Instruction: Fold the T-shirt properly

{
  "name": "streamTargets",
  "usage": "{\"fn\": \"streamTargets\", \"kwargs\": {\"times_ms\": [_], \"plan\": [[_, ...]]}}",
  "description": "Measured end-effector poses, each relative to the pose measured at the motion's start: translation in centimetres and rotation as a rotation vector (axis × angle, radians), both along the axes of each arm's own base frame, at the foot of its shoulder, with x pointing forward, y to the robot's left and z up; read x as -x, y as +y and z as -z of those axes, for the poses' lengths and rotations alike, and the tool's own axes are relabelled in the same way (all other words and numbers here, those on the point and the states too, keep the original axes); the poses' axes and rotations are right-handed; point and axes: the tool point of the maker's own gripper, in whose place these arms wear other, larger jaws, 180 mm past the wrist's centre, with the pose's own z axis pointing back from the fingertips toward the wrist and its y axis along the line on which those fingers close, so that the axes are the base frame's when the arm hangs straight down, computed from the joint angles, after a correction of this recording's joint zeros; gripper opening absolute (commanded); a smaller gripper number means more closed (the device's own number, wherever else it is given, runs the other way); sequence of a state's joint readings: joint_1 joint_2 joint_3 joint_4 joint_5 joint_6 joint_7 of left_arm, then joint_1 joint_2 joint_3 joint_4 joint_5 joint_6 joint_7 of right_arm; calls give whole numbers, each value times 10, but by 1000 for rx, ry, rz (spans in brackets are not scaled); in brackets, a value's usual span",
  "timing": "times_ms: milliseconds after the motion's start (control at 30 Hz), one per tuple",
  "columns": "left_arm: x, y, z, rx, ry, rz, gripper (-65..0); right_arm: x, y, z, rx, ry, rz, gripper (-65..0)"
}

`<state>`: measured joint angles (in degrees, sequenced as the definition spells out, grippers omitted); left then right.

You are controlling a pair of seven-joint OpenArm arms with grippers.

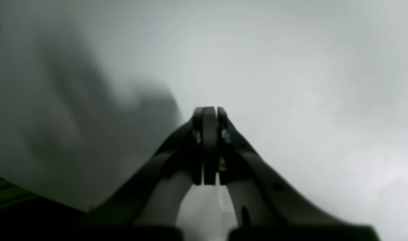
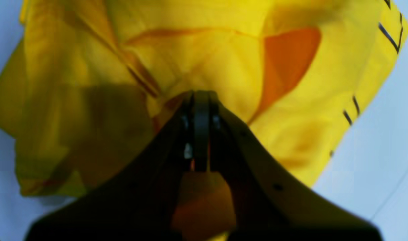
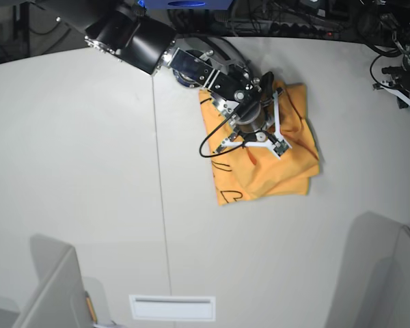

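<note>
The orange-yellow T-shirt (image 3: 287,171) lies crumpled in a rough square on the white table (image 3: 75,150), right of the middle. Black print lines show at its lower left corner (image 3: 227,195). My right arm reaches down from the top left, with its wrist over the shirt's upper middle. In the right wrist view my right gripper (image 2: 201,95) is shut, and folds of the T-shirt (image 2: 224,67) run together at its tips. My left gripper (image 1: 209,108) is shut with nothing in it, over bare white table, away from the shirt.
A thin seam (image 3: 160,205) runs down the table left of the shirt. A white slot plate (image 3: 172,307) sits at the front edge. Grey panels (image 3: 51,287) rise at both front corners. Cables and equipment (image 3: 403,68) crowd the back right.
</note>
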<state>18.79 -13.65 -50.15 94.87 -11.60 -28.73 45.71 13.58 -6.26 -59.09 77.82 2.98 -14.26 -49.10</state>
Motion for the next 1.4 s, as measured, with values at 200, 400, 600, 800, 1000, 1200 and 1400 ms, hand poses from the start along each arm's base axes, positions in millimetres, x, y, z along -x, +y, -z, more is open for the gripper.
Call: {"fn": "streamTargets", "kwargs": {"times_ms": [200, 400, 600, 800, 1000, 1200, 1400], "plan": [[3, 0, 1, 1, 7, 0, -650, -5, 19, -10, -71, -66, -52, -650], [-1, -6, 5, 4, 18, 21, -650, -16, 41, -23, -196, -181, -105, -650], [-17, -38, 17, 46, 32, 117, -650, -32, 56, -39, -444, -49, 2, -650], [-52, -77, -24, 108, -148, 217, -650, -55, 47, -64, -475, -40, 59, -650], [-60, -95, -45, 165, -232, 256, -650, -50, 39, -96, -536, -90, 31, -650], [-68, -114, -59, 295, -338, 269, -351, -76, -40, -102, -518, -129, 177, -650], [-70, -148, -35, 589, -373, 240, -153, -67, -71, -103, -527, -123, 225, -650]]}}
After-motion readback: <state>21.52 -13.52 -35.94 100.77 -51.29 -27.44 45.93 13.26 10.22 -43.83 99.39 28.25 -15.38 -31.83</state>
